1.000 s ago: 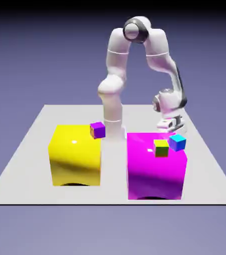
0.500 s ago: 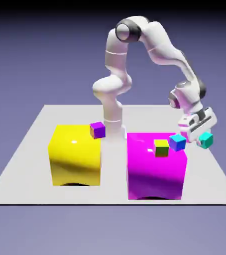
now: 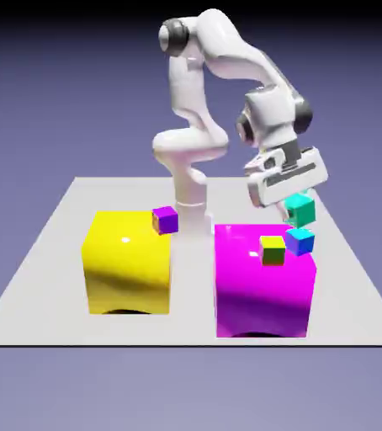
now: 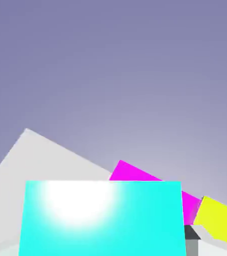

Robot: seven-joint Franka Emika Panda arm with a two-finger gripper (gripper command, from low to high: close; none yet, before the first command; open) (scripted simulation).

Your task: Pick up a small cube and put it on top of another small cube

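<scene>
While the arm hangs above the table (image 3: 51,252), the gripper (image 3: 294,200) has its fingers clamped on the small teal-green cube (image 3: 300,209), so that cube is up in the air, not resting on anything. It sits just above the blue-and-cyan small cube (image 3: 299,241), with a small gap between them as far as the exterior view shows. That blue-and-cyan one is perched at the back corner of the big magenta block (image 3: 262,290), on the exterior view's right, and a yellow-and-green small cube (image 3: 272,250) sits right beside it on the same block top. Over on the exterior view's left, the big yellow block (image 3: 127,265) carries a purple small cube (image 3: 166,220) at its back corner.

From the hand view, the held cube (image 4: 103,217) fills the bottom of the picture, bright cyan with a glare spot, and hides the fingertips. Behind it you get a slice of the magenta block (image 4: 135,174), the yellow block (image 4: 220,220) and the pale table (image 4: 30,155), all tilted.
</scene>
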